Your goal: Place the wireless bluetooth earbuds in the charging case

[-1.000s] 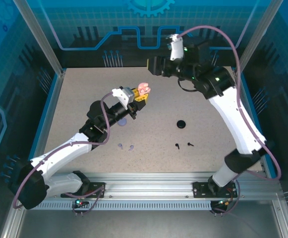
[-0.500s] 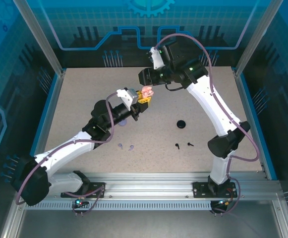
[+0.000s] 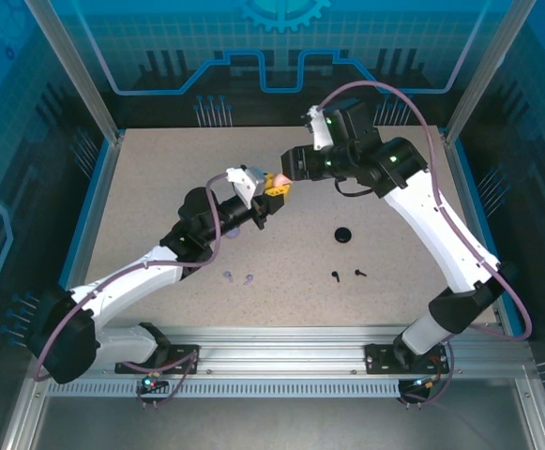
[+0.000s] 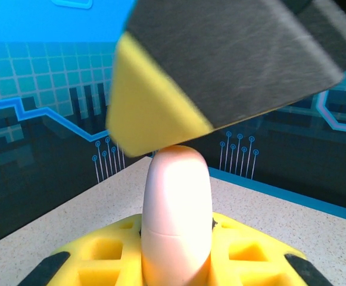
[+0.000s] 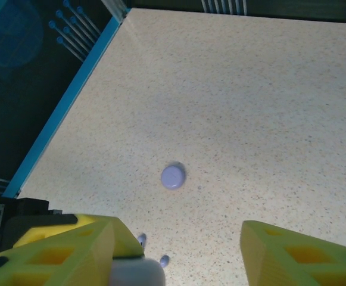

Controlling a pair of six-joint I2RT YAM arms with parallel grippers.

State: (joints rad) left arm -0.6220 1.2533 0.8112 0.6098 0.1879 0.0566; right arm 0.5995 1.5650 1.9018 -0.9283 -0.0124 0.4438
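My left claw [image 4: 175,265] is clamped tight on the pale pink, smooth rounded plastic charging case [image 4: 175,217]. The case stands upright btwn the yellow fingers [image 4: 104,256] at the bottom of the left wrist frame, w/ a thin seam across its lower half. It looks shut from this side.

My right claw [image 5: 178,238] stands open w/ nothing in it. One of its yellow-and-black fingers fills the top of the left wrist frame and touches the crown of the pink case, so it blocks the way in from above. In the right wrist frame there's a blurred pale shape beside the lower-left finger; can't tell what it is.

Further out on the speckled beige tabletop [image 5: 250,89], a lilac round flat case [image 5: 173,176] lies at ctr of the right wrist frame. The two lilac-purple stemmed earbuds [image 5: 164,260] lie apart from it near the bottom edge. In the top view my left forearm [image 3: 197,234] partly covers that lilac case.

Right of ctr in the top view lies a black round case [image 3: 344,234]. The two black stemmed earbuds [image 3: 359,273] lie just below it, close together but not touching it or each other. All four buds are tiny, far smaller than the cases, and lie loose on the table.
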